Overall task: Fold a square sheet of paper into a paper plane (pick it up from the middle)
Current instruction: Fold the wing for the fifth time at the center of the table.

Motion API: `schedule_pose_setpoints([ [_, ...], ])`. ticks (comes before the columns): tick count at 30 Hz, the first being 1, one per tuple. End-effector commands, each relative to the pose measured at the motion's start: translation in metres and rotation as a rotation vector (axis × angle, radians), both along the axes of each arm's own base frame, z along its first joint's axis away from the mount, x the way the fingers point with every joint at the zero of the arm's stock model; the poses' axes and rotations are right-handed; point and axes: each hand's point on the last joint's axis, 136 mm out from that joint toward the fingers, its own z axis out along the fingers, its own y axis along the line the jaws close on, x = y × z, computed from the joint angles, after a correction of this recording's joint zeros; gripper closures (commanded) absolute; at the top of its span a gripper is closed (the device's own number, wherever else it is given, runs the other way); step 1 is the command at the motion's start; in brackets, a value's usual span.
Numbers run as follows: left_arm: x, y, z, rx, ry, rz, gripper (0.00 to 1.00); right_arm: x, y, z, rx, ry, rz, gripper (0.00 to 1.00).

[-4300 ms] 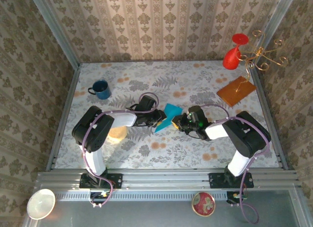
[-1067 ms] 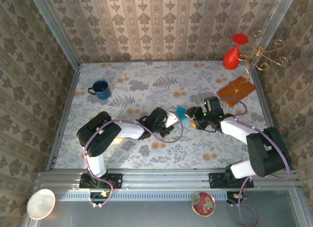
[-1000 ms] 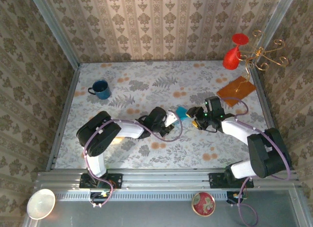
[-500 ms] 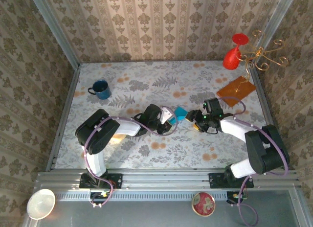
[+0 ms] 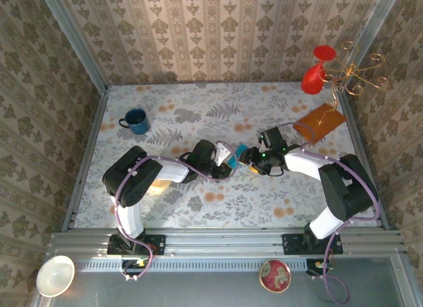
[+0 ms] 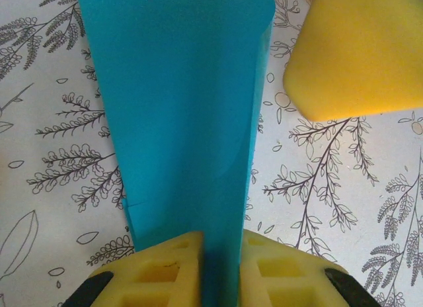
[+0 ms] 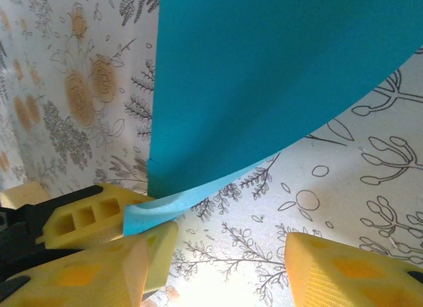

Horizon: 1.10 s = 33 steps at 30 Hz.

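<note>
scene: floral worktop (image 5: 284,208), two arms meet near its centre
left pincer (image 5: 227,159): clamped on the square sheet of paper (image 5: 240,152); left wrist view shows both yellow fingers (image 6: 165,270) pressed together on the sheet's near end, paper edge sandwiched in the slit
right pincer (image 5: 250,157): jaws apart, nothing between them; right wrist view shows bare worktop in the gap between its fingers (image 7: 344,274); one finger close to the sheet's lower corner, contact unclear
square sheet of paper: teal-blue, doubled over along a lengthwise fold, sticks out from the left pincer toward the right pincer; about the centre of the worktop, between the two pincers; looks lifted off the surface, can't be sure
paper detail: one straight crease runs its length in left wrist view, far end slightly wavy; a right pincer finger sits just beside that far end, small gap
blue mug (image 5: 135,120): upright, toward far-left corner of worktop, well apart from the sheet
orange-brown sheet (image 5: 319,123): flat, by right edge toward far-right corner
gold wire stand (image 5: 353,72): rod comes down onto the orange-brown sheet
red vase (image 5: 316,72): by far-right corner, beside the stand
white bowl (image 5: 55,275), red patterned bowl (image 5: 274,275): on the near ledge, off the worktop
</note>
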Motion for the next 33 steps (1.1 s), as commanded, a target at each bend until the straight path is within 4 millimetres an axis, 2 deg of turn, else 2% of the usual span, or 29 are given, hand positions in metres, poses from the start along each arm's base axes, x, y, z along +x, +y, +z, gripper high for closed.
schedule_pose_setpoints([
  [1, -0.004, 0.005, -0.01, -0.006, 0.059, 0.015, 0.81, 0.0, -0.003, -0.01, -0.054, 0.024, 0.005, 0.44],
  [6, -0.004, 0.004, -0.012, -0.011, 0.083, 0.02, 0.81, 0.012, 0.003, -0.01, -0.035, 0.004, 0.004, 0.45],
  [17, -0.008, 0.003, -0.017, -0.006, 0.123, 0.014, 0.8, 0.024, 0.004, -0.015, -0.036, -0.018, -0.004, 0.4],
  [33, -0.006, -0.001, -0.007, -0.013, 0.151, 0.029, 0.69, 0.016, -0.002, -0.043, -0.152, 0.081, 0.028, 0.28],
])
